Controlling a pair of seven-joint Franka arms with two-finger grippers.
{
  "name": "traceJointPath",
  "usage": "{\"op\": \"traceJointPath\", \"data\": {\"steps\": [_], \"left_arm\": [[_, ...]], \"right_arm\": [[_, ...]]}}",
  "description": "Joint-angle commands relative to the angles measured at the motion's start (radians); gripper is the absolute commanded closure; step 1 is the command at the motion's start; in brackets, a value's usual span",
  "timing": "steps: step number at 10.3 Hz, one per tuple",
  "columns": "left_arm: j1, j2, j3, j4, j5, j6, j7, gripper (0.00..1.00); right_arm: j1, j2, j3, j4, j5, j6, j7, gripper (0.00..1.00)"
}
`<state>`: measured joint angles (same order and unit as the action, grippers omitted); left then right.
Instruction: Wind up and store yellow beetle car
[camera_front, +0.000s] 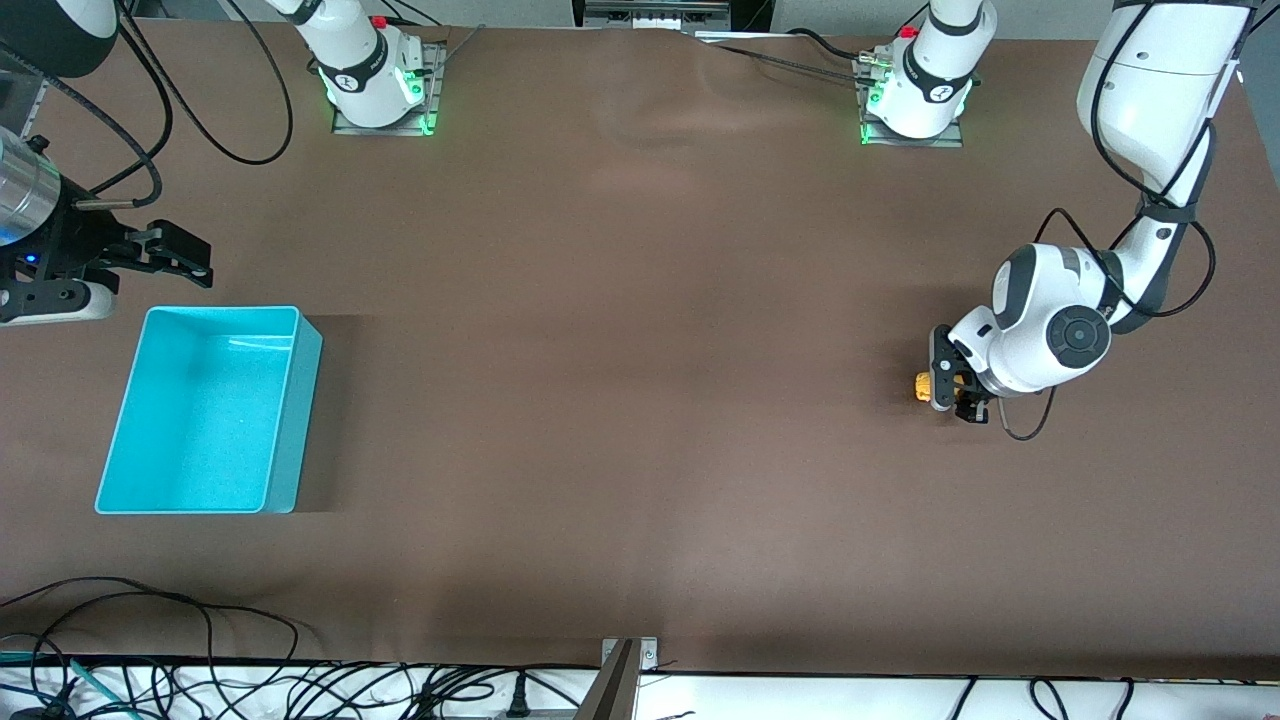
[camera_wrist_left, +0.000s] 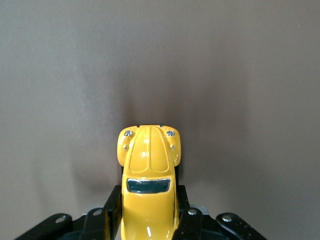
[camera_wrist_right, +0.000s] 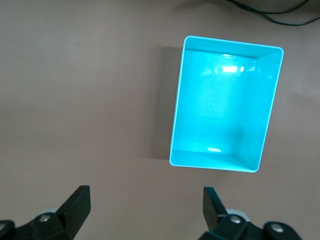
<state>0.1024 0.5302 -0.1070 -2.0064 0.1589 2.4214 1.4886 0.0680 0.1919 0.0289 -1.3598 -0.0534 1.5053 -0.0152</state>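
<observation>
Yellow-orange and glossy, the small beetle-shaped toy car sits on the brown bench toward the left arm's end, with the left gripper down on it. In the left wrist view the black fingers are closed on the car's flanks at the rear half of the body, one on each side. The car's long axis runs straight out from between them, and the bonnet and headlights point away from the wrist. In the front view only the nose shows past the gripper, pointing toward the right arm's end of the bench.

The open-topped turquoise plastic bin stands well apart at the right arm's end of the bench. The right gripper waits in the air beside the bin, its fingers spread wide and holding nothing.

Judgement: the grasp is made along the axis the wheels roll on, so a wind-up pull would run back along that line. The left arm is the one placed to do it.
</observation>
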Motion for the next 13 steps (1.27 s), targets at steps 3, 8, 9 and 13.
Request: {"op": "traceJointPath", "data": {"steps": [3,8,9,13], "left_arm": [[0.042,0.054,-0.007,0.017,0.036,0.013,-0.01,0.93],[0.128,0.079,-0.007,0.04,0.037,0.015,0.047,0.93],[0.163,0.08,-0.007,0.047,0.042,0.013,0.085,0.93],[0.282,0.171,-0.007,0.135,0.042,0.031,0.255,0.93]], "right_arm": [[0.004,0.003,0.005,0.015,0.004,-0.002,0.008,0.0],[0.004,0.003,0.005,0.015,0.003,-0.002,0.009,0.0],[0.004,0.003,0.005,0.015,0.004,-0.002,0.008,0.0],[0.006,0.003,0.005,0.015,0.003,-0.002,0.009,0.0]]}}
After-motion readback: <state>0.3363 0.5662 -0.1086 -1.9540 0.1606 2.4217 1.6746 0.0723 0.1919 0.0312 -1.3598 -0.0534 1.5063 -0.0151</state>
